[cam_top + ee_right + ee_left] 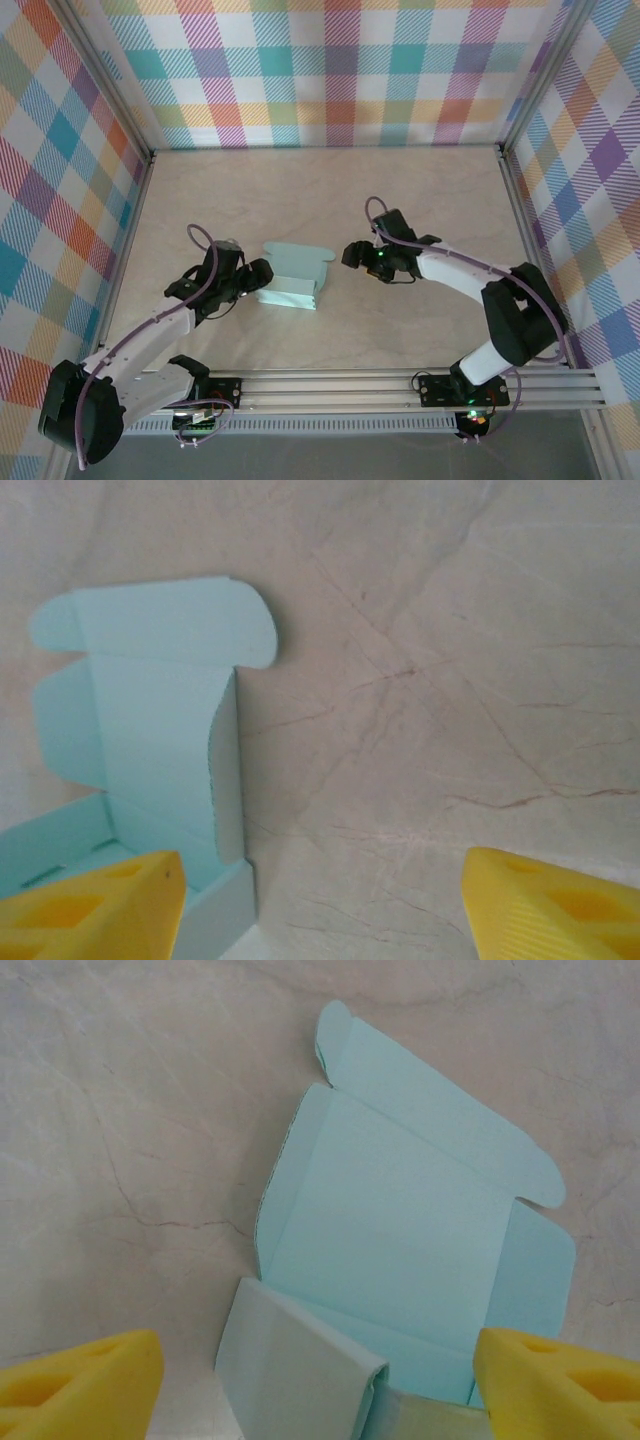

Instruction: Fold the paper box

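Observation:
The paper box (292, 276) is pale mint-blue card, partly folded, and lies on the table between the arms. Its lid flap (440, 1125) is spread flat on the far side, and one near wall (295, 1360) is doubled over. My left gripper (262, 280) is at the box's left end. In the left wrist view it (320, 1390) is open, with yellow fingers (90, 1390) straddling the near wall; the left one is clear of the card. My right gripper (350, 256) hovers just right of the box. It (320, 910) is open over bare table, its left finger above the box's corner (215, 900).
The marbled beige tabletop (420, 200) is walled by plaid panels (330, 70) at the back and both sides. An aluminium rail (400, 385) carrying the arm bases runs along the near edge.

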Robot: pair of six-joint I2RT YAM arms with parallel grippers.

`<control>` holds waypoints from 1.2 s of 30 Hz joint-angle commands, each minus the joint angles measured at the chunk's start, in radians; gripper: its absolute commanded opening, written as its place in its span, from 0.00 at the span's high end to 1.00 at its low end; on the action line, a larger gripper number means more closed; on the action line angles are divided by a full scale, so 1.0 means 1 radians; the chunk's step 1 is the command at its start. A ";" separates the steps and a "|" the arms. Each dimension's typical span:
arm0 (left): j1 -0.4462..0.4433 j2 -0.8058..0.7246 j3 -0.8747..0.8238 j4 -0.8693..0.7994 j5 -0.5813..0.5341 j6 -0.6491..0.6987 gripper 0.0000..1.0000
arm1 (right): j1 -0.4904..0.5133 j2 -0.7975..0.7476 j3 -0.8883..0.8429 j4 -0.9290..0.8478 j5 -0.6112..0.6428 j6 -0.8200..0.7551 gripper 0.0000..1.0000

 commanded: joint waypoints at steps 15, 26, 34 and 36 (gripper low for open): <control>0.009 -0.014 0.002 -0.041 -0.009 0.004 0.17 | 0.124 0.310 0.324 -0.169 0.040 -0.031 0.68; 0.009 -0.003 0.004 -0.043 -0.004 0.018 0.16 | 0.124 0.330 0.357 -0.155 0.015 -0.038 0.69; 0.010 0.014 -0.005 -0.029 -0.005 0.024 0.16 | 0.130 0.300 0.357 -0.156 0.046 -0.031 0.56; 0.009 0.017 -0.006 -0.029 -0.003 0.024 0.16 | 0.130 0.311 0.355 -0.142 0.037 -0.025 0.56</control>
